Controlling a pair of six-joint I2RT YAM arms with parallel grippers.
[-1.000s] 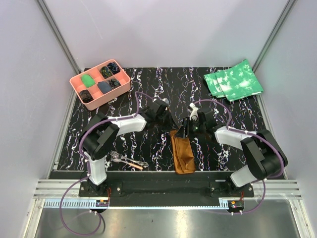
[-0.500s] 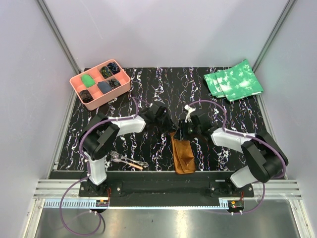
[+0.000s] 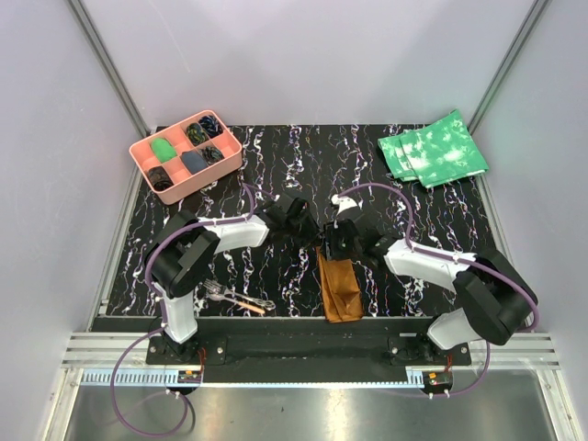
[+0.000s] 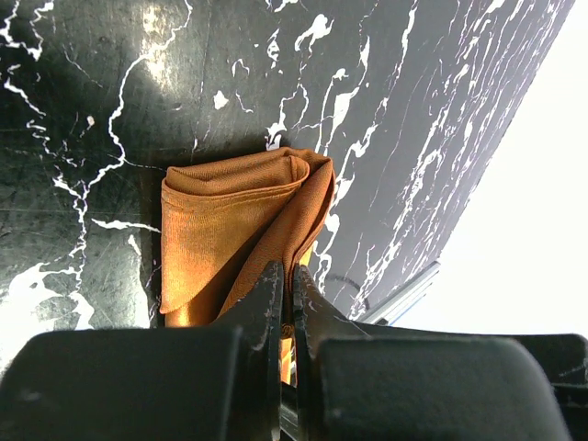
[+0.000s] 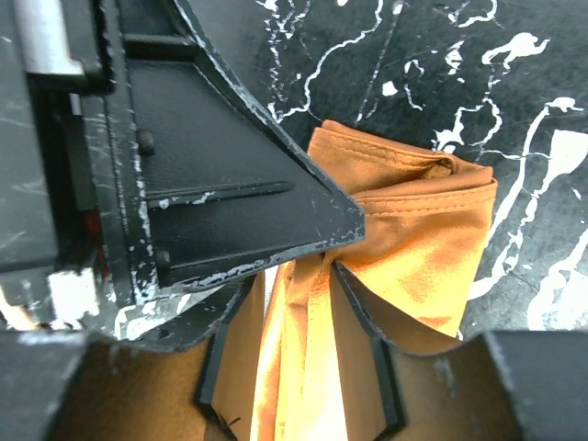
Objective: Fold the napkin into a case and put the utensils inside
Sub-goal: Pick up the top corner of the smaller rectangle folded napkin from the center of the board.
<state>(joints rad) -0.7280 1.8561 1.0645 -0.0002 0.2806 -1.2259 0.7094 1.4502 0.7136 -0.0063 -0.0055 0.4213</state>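
Observation:
The rust-brown napkin (image 3: 340, 289) lies folded into a narrow oblong case near the table's front middle. My left gripper (image 3: 314, 237) is at its far end, shut on an upper layer of the cloth (image 4: 230, 220), which runs between its fingertips (image 4: 287, 274). My right gripper (image 3: 333, 246) sits right beside it at the same end. Its jaws stand apart astride a raised fold of the napkin (image 5: 423, 248), with a gap beside the cloth (image 5: 294, 271). The left gripper's finger (image 5: 230, 193) crosses that view. The utensils, a fork (image 3: 219, 292) and an orange-ended piece (image 3: 248, 305), lie at the front left.
A pink compartment tray (image 3: 145, 152) with small items stands at the back left. Green mottled cloths (image 3: 432, 152) lie at the back right. The utensils rest close to the left arm's base and the table's front edge.
My right gripper has stayed at the napkin's far end, close beside the left gripper. The left gripper has barely moved and keeps its pinch.

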